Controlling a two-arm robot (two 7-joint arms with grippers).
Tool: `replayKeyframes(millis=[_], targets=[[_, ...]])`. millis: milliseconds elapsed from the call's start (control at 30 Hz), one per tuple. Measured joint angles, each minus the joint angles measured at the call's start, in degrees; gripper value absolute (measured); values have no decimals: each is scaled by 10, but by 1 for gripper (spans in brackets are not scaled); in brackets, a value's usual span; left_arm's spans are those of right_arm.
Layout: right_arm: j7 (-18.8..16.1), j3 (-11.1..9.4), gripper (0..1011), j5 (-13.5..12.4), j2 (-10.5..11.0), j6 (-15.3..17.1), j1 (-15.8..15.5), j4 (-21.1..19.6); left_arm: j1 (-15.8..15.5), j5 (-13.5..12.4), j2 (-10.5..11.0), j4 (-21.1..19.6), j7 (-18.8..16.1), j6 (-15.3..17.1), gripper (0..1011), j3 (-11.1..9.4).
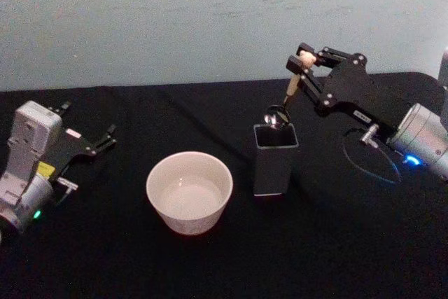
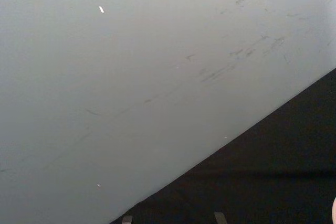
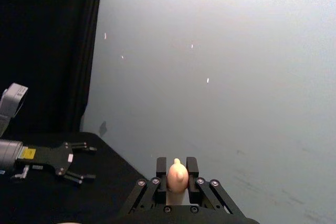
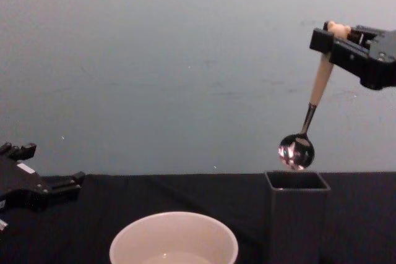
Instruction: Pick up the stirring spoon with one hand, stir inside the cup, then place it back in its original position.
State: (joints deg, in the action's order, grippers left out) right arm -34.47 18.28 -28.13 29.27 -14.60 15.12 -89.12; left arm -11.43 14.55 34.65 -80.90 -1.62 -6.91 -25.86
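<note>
Spoon first: the stirring spoon hangs in the air, pinched by the right gripper high over the far right part of the bench. The jaws are closed down narrow on the top of the cream handle, and in the right wrist view the little bear head pokes out between the two fingers. The spoon is tilted, its handle leaning up toward the right edge and its shiny bowl at the lowest point. From the chest view that bowl sits just above the open top of the original position, the tall dark square holder, with barely any gap. I cannot tell whether it brushes the rim. From the head view the bowl lines up over the holder's far wall.

The holder stands upright a little right of the bench's middle. The cup stands just beside it toward the left edge, apart from it, upright with its mouth open. I cannot tell whether there is anything in it.

The left gripper sits low near the left edge, well apart from the cup, its jaws spread wide and holding nothing. A pale wall runs behind the far edge.
</note>
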Motion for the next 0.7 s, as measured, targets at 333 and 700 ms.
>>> replayKeyframes(millis=[333, 700], targets=[[-3, 1, 214, 1, 0, 7, -7, 8, 0, 0, 0, 0, 0, 0, 1001, 0], [-8, 15, 214, 9, -10, 13, 2, 39, 0, 0, 0, 0, 0, 0, 1001, 0]])
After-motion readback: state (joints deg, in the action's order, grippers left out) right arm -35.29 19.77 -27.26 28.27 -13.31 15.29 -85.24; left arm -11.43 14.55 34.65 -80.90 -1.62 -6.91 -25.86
